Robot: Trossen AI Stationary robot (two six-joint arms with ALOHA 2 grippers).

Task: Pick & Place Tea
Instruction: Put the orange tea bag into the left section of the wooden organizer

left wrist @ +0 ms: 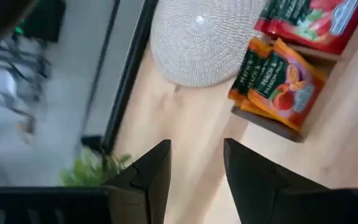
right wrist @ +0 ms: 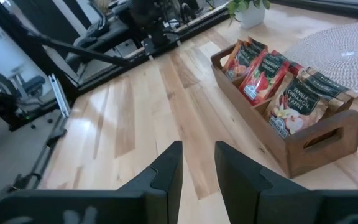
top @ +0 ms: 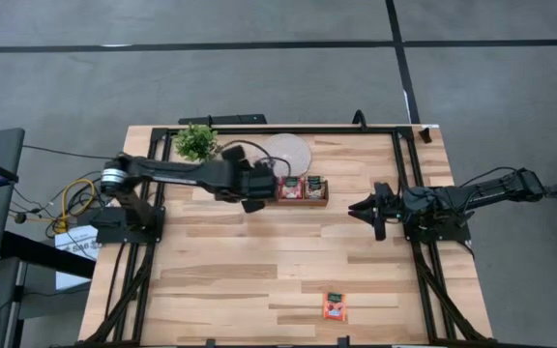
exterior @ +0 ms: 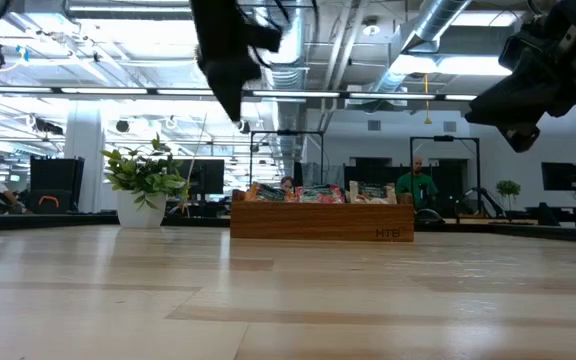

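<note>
High view: the left gripper [top: 259,189] is extended over the table [top: 259,280], just beside the wooden tea box [top: 302,189], at the box's 9 o'clock. The box sits in the far half of the table with packets standing in it. A round woven mat [top: 288,152] lies just beyond the box at its 11 o'clock, and a potted plant [top: 196,142] stands near the far left edge. The right gripper [top: 367,209] hangs at the box's 3 o'clock, apart from it. One loose tea packet [top: 335,306] lies flat near the front edge, at 5 o'clock from the box and well apart from both grippers.

Low view: the box [exterior: 321,219] stands on the table with packets upright in it, the plant [exterior: 144,180] to its 9 o'clock. Both arms hang above the surface, clear of it. A person [exterior: 417,184] stands in the room behind.

Left wrist view: the fingers [left wrist: 151,174] stand narrowly parted with nothing between them. The mat [left wrist: 204,38] and the box's orange packet [left wrist: 277,81] show beyond.

Right wrist view: the fingers [right wrist: 166,171] are slightly apart and hold nothing. The box [right wrist: 291,112] shows with three stacks of packets upright.
</note>
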